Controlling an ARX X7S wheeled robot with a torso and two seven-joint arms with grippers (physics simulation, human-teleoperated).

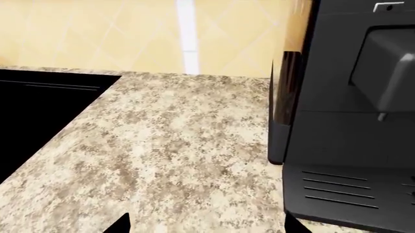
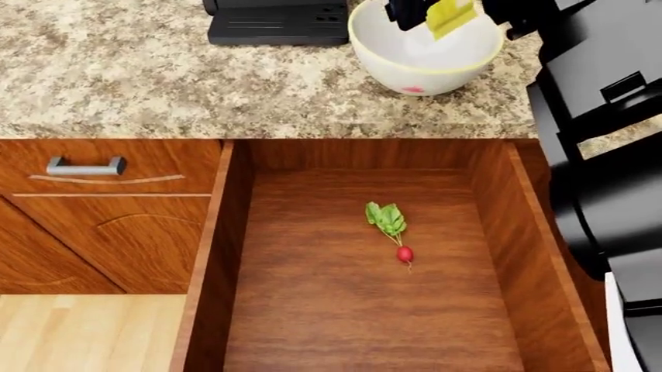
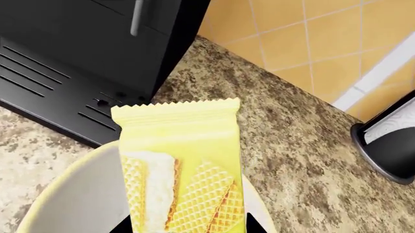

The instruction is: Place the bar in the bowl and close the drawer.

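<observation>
The granite tabletop (image 2: 124, 70) spans the back, with the open drawer (image 2: 352, 310) pulled out below it, its wooden floor carrying 1 small radish (image 2: 393, 232). A black coffee machine (image 1: 356, 121) stands on the tabletop, close beside the left jaws (image 1: 204, 228); only 2 dark tips show, so I cannot tell their opening. The white bowl (image 2: 414, 66) sits directly beneath the right jaws (image 2: 439, 15), which are clamped on the yellow bar (image 3: 178, 165), held above the bowl's hollow.
</observation>
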